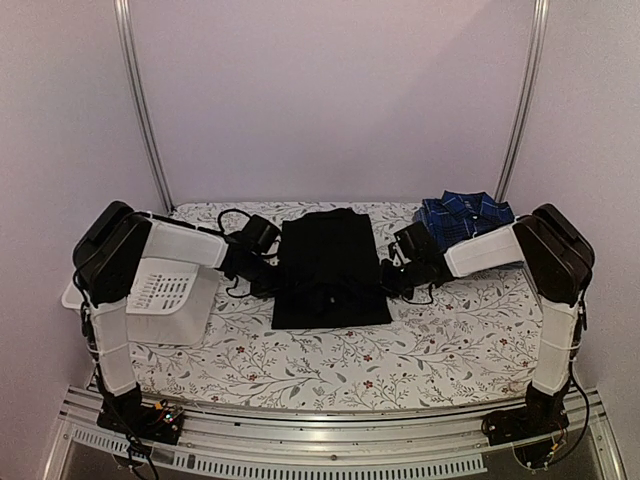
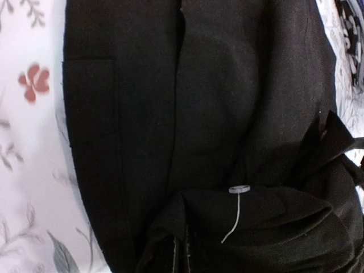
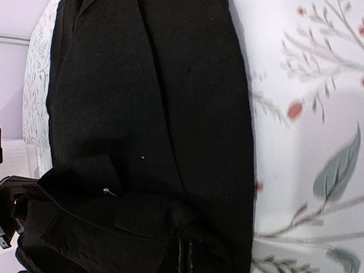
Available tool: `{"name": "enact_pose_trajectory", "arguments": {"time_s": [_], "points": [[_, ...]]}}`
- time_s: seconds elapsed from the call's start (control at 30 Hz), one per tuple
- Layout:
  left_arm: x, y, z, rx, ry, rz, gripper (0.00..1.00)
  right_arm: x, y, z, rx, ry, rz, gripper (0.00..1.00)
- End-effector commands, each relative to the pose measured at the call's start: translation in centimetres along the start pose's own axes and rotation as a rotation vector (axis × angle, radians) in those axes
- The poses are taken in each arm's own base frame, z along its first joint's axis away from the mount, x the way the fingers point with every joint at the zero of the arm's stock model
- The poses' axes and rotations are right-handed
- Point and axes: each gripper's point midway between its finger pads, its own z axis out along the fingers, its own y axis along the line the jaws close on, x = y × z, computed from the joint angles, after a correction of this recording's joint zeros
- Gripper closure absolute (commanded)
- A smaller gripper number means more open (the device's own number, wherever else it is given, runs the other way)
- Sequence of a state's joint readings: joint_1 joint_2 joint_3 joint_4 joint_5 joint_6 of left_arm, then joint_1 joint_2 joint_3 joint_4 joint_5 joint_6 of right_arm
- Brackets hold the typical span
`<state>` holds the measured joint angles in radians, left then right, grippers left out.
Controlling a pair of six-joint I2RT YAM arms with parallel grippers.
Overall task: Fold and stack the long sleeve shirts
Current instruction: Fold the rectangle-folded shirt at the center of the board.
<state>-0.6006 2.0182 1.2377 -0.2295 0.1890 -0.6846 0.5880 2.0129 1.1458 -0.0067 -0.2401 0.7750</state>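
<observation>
Folds of the black shirt (image 2: 256,239) are burying the fingertips of the left gripper (image 1: 268,280) and right gripper (image 1: 390,276); the arms are masking parts of the basket (image 1: 165,295) and plaid shirt (image 1: 462,213).

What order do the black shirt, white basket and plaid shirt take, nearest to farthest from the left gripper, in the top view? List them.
From the left gripper:
1. black shirt, right beside it, in the middle.
2. white basket, behind it at the left edge.
3. plaid shirt, far right corner.
</observation>
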Motion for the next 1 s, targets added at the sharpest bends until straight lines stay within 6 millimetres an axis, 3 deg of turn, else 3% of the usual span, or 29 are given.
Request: {"name": "enact_pose_trajectory", "arguments": {"time_s": [0.0,0.1,0.2,0.43,0.5,0.73,0.77,0.9,0.97], "points": [[4.3,-0.7,-1.7,-0.013,0.04,0.011,1.0,5.8,-1.8,-1.7,0.069,0.092,0.024,1.0],[6.4,-0.8,-2.9,-0.02,0.048,0.018,1.0,7.5,-1.5,-3.5,0.069,0.083,0.032,1.0],[7.2,-0.7,-4.2,-0.039,0.03,0.016,1.0,7.4,-0.9,-5.2,0.051,0.052,0.047,1.0],[6.1,-0.6,-6.4,-0.068,-0.035,0.022,0.98,5.7,0.5,-6.8,0.044,-0.007,0.026,0.95],[5.8,-0.5,-6.5,-0.075,-0.037,0.027,0.96,5.3,0.7,-6.8,0.055,-0.013,0.016,0.89],[4.5,-0.9,-8.0,-0.089,-0.07,0.054,0.59,4.2,1.7,-7.6,0.064,-0.036,-0.027,0.53],[4.4,-0.9,-8.5,-0.091,-0.075,0.059,0.52,4.2,1.7,-7.8,0.067,-0.037,-0.035,0.5],[4.8,-1.3,-10.2,-0.078,-0.076,0.097,0.39,4.5,1.8,-8.8,0.105,-0.052,-0.109,0.41],[5.7,-1.4,-10.9,-0.066,-0.072,0.116,0.37,5.3,2.0,-9.4,0.136,-0.067,-0.174,0.4]]}}
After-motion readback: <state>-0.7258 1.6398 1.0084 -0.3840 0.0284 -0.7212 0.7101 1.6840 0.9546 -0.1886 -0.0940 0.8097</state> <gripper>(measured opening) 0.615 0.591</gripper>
